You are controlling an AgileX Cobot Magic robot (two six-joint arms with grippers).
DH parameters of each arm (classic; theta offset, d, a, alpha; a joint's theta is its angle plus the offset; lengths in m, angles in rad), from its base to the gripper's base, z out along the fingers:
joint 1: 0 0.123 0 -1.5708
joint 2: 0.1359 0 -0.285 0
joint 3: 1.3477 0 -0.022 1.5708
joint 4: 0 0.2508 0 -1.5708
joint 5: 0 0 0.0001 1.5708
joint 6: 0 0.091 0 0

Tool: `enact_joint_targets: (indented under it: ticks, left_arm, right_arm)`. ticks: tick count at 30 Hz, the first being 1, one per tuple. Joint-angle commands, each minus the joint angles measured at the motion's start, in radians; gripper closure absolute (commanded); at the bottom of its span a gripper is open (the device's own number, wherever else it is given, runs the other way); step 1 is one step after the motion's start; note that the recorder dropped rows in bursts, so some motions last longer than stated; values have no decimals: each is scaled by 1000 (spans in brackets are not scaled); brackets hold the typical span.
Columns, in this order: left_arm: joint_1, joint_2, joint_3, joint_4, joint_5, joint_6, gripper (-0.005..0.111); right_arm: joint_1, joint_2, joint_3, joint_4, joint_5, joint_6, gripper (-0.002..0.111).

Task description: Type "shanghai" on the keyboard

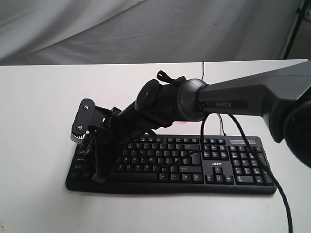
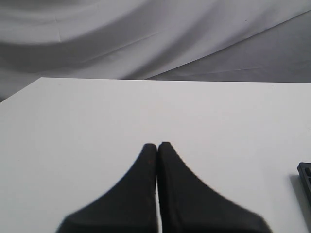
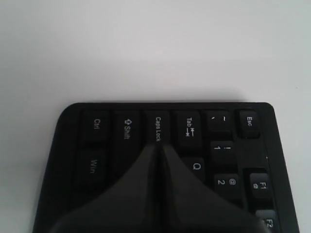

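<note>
The black keyboard (image 1: 214,168) lies on the white table, its number pad at the right. My right arm reaches across it to its left end. There the right gripper (image 1: 99,178) is shut with nothing in it. In the right wrist view its tips (image 3: 159,144) sit at the Caps Lock key (image 3: 158,127), next to Q and Tab; whether they press a key I cannot tell. My left gripper (image 2: 157,144) is shut and empty over bare table, with only a corner of the keyboard (image 2: 305,175) beside it. It does not show in the exterior view.
The keyboard's thin cable (image 1: 202,68) runs toward the table's back edge. A black arm cable (image 1: 252,151) loops over the number pad. Grey cloth (image 1: 146,29) hangs behind the table (image 1: 39,121). A dark stand leg (image 1: 294,29) is at the back right.
</note>
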Motion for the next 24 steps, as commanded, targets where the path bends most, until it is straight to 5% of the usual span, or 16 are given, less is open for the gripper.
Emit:
enact_joint_targets:
  ticks: [1,24]
  left_arm:
    - [-4,-5,5,-1,-6,-2,106]
    - [-4,-5,5,-1,-6,-2,106]
  right_arm:
    - [1,-3,-6,6,-4,-10,108]
    - [1,4,-6,13,-21,-24,108]
